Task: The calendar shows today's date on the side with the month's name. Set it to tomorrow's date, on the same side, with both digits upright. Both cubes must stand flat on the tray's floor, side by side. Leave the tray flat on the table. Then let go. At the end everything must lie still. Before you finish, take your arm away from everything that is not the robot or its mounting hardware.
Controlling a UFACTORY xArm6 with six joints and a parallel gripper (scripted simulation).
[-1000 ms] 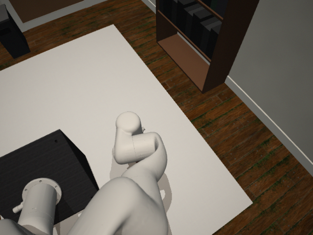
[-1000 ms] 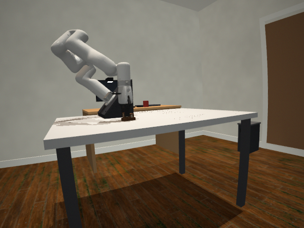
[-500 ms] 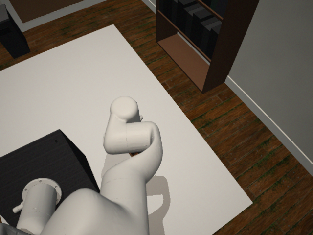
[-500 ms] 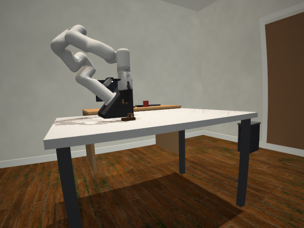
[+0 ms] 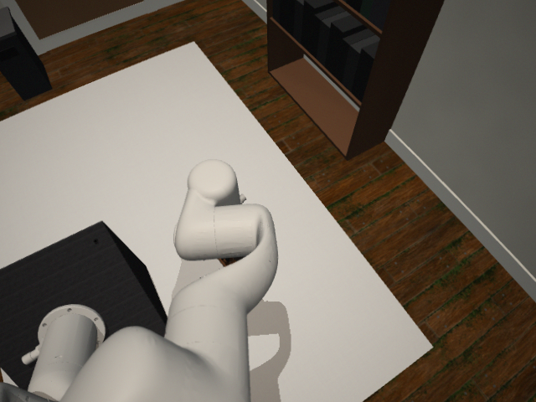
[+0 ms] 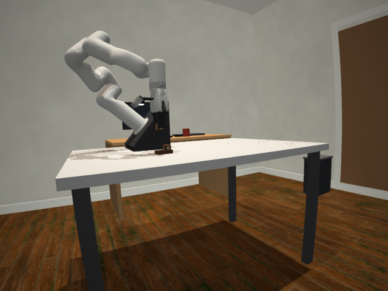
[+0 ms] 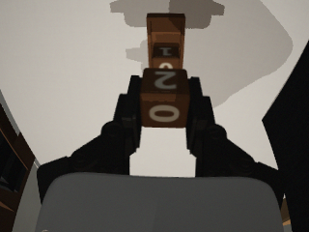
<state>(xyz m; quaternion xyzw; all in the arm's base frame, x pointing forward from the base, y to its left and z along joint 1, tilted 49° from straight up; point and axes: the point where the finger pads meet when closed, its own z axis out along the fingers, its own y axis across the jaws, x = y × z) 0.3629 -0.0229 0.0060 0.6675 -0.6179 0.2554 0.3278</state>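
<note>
above the tray (image 7: 166, 34), the downward-pointing end effector (image 7: 165, 106) grips a cube (image 7: 165, 97).

cube (image 7: 165, 97): brown, white digits | tray (image 7: 166, 34): brown, seemingly | table (image 5: 130, 130): white | end effector (image 7: 164, 130): black

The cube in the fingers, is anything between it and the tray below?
Yes, the other cube. The gripper holds the cube above the tray, where the other cube stands; only open air shows between the two cubes.
</note>
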